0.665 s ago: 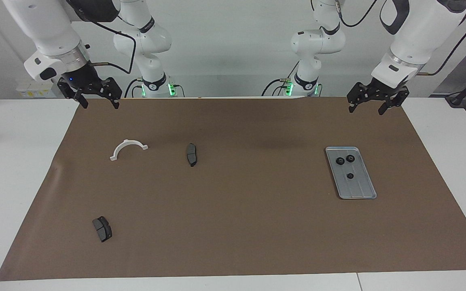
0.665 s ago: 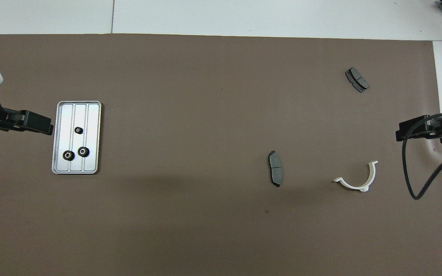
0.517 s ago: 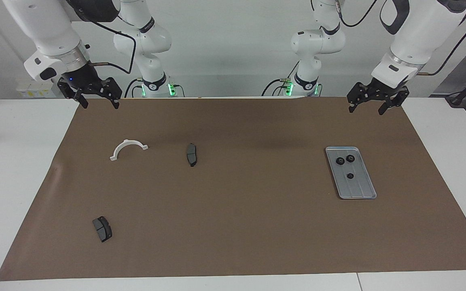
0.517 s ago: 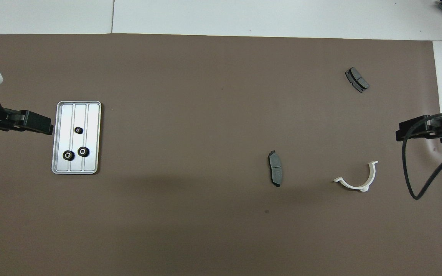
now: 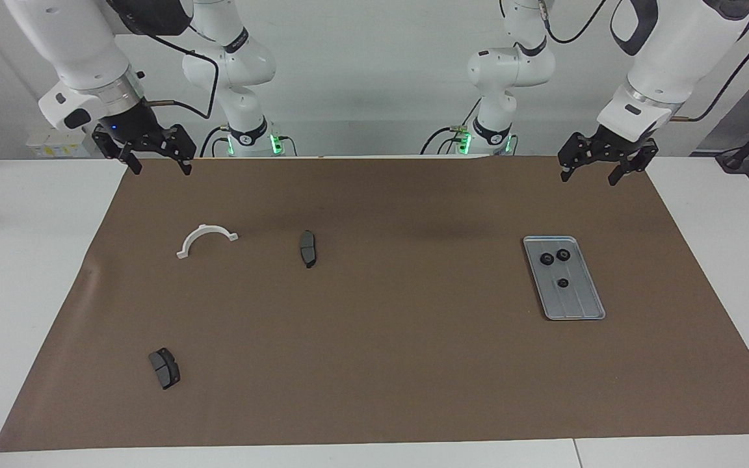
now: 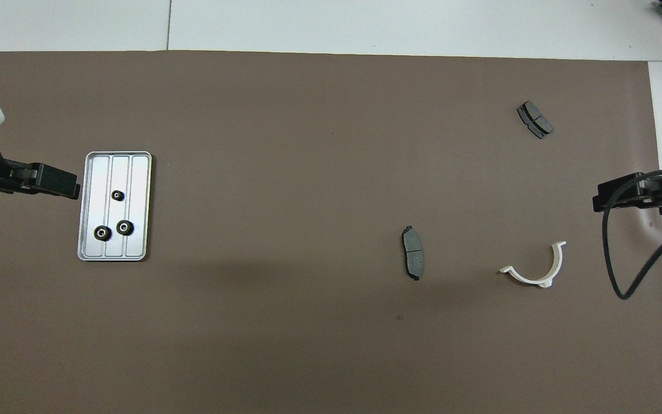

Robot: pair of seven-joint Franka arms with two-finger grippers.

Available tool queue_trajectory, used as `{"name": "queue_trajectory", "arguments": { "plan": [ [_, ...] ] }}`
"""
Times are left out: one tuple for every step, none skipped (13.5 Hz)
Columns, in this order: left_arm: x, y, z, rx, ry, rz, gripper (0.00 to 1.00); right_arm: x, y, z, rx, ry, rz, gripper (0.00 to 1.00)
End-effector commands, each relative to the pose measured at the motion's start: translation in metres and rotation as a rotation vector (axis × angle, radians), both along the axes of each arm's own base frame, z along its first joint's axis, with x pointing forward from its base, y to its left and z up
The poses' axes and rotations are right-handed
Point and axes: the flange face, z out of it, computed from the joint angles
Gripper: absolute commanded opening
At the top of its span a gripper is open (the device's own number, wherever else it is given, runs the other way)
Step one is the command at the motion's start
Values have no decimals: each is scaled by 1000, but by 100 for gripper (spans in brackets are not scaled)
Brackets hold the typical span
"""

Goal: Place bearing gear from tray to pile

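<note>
We note a white table (image 5: 36, 273) covered by a brown mat (image 5: 387, 351). On the mat, taking the tray (image 5: 579, 305) as our landmark: it lies toward the left arm's end. Well apart from it, toward the right arm's end, we find one dark brake pad (image 5: 308, 248), then a white half-ring (image 5: 206, 239). A second brake pad (image 5: 164, 368) lies farther from the robots than the tray, also toward the right arm's end.

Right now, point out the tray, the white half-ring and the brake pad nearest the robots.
tray (image 6: 136, 172), overhead view, bare ridged floor.
white half-ring (image 5: 205, 231), facing view, top of its arc.
brake pad nearest the robots (image 5: 308, 247), facing view, middle of its face.
</note>
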Motion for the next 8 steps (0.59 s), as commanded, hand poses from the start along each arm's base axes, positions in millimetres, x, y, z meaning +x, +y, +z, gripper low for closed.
{"name": "queue_trajectory", "arguments": {
  "plan": [
    [-5, 9, -19, 1, -41, 3, 100, -4, 0, 2, 5, -9, 18, 100],
    [-2, 9, -31, 0, -49, 4, 100, -4, 0, 2, 5, -9, 18, 100],
    [2, 10, -47, 0, -59, 7, 100, -4, 0, 2, 5, -9, 18, 100],
    [6, 18, -66, -1, -75, 22, 100, -4, 0, 2, 5, -9, 18, 100],
    [9, 30, -87, 1, -93, 45, 100, -4, 0, 2, 5, -9, 18, 100],
    [14, 34, -111, 0, -104, 51, 100, -4, 0, 2, 5, -9, 18, 100],
    [20, 42, -130, -1, -118, 65, 100, -4, 0, 2, 5, -9, 18, 100],
    [26, 49, -146, -2, -125, 79, 100, -4, 0, 2, 5, -9, 18, 100]
  ]
}}
